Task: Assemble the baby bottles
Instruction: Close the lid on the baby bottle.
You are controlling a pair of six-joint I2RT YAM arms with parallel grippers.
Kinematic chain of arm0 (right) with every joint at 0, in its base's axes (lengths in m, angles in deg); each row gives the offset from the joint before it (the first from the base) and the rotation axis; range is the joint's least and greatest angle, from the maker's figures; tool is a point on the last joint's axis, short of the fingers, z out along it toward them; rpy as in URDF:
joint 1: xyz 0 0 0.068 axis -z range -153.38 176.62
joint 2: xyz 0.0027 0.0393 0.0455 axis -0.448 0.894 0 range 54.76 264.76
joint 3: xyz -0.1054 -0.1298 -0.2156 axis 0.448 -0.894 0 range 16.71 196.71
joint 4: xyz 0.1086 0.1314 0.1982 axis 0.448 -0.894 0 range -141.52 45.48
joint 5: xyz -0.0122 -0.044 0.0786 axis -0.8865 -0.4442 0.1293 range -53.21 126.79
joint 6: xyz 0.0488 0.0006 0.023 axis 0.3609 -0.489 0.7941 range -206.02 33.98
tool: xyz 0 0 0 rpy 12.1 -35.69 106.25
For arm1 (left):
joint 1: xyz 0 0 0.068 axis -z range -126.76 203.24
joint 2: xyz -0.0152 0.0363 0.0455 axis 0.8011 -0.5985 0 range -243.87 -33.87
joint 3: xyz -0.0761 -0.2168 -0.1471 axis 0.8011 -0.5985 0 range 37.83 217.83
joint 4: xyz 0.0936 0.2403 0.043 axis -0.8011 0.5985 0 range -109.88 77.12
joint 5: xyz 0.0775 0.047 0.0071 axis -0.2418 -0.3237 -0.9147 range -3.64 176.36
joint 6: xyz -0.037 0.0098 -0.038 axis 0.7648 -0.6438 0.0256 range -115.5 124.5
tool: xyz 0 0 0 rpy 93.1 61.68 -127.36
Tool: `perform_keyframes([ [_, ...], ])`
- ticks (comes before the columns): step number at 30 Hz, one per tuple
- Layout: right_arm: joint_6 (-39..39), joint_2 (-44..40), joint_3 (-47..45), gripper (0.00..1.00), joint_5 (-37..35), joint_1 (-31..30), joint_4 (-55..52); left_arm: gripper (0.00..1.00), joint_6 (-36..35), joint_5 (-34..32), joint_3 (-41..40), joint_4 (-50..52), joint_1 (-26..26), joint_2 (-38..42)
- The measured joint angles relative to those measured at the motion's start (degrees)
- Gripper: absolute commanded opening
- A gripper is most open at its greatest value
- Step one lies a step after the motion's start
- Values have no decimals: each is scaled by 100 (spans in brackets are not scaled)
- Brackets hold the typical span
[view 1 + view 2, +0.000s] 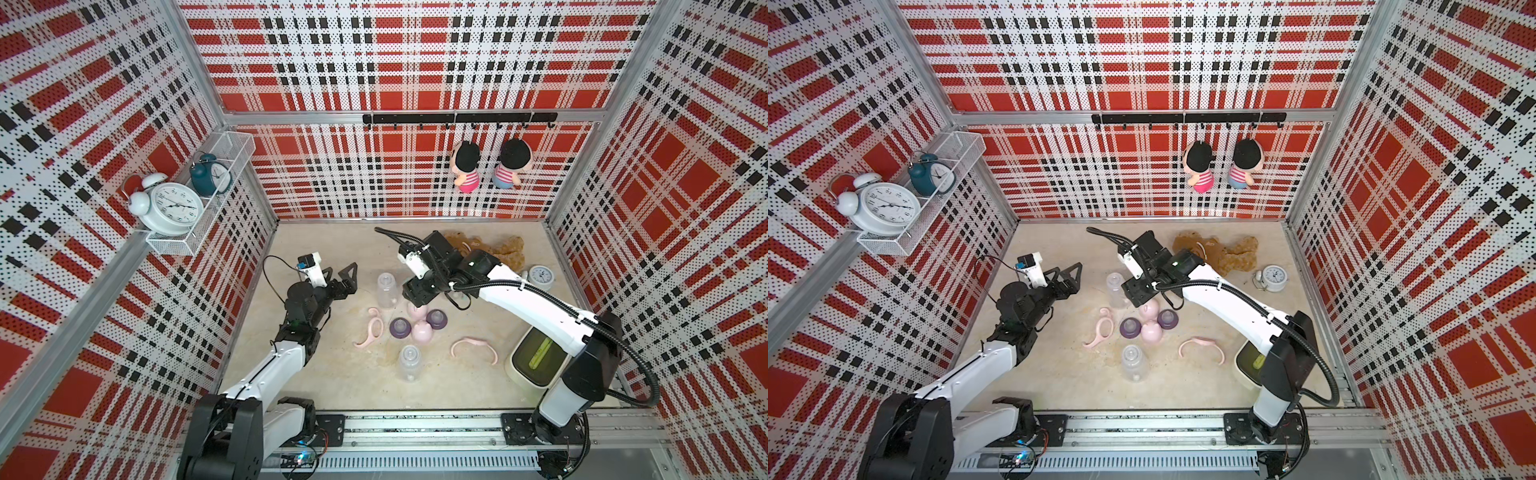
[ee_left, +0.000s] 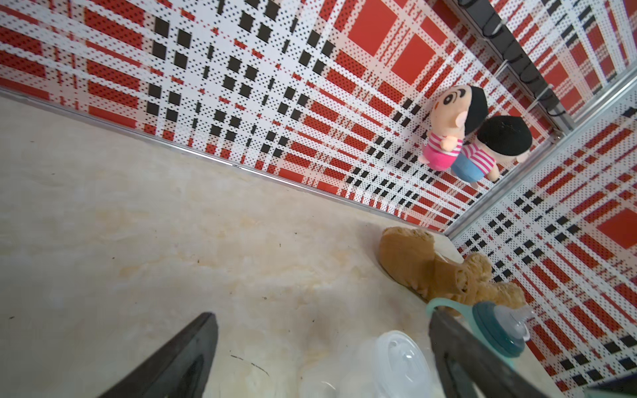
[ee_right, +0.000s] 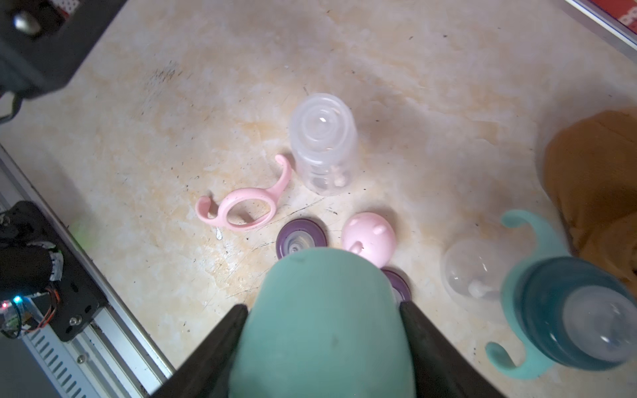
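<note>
My right gripper (image 3: 322,310) is around a mint domed cap (image 3: 320,327), held above the loose parts. Beside it stands a baby bottle with a teal collar and handle ring (image 3: 568,310), hidden under the right arm in both top views. Two clear bottles (image 1: 386,291) (image 1: 409,363) stand uncapped. Between them lie two purple collars (image 1: 400,328) (image 1: 436,318) and two pink caps (image 1: 423,332) (image 1: 415,311), with pink handle rings (image 1: 372,330) (image 1: 476,347) on either side. My left gripper (image 1: 352,277) is open and holds nothing. It is just left of the far clear bottle (image 2: 400,361).
A brown plush toy (image 1: 507,249) and a small white clock (image 1: 541,276) lie at the back right. A cream container (image 1: 536,357) sits under the right arm. A wire shelf with clocks (image 1: 174,208) hangs on the left wall, and two dolls (image 1: 490,166) hang on the back wall.
</note>
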Motion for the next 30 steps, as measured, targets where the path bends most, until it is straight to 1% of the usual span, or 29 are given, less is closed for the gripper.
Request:
perform_keyframes([
  [7, 260, -271, -70, 70, -306, 890, -66, 98, -90, 2, 229, -15, 444, -179],
  [13, 361, -264, -72, 70, -542, 1421, -142, 98, -90, 4, 238, -13, 699, -321],
  [17, 361, -179, -70, 70, -645, 1609, -214, 98, -92, 2, 328, 2, 839, -323],
  [30, 238, 579, 59, 70, -529, 1827, -260, 98, -157, -24, 422, 153, 872, -323],
])
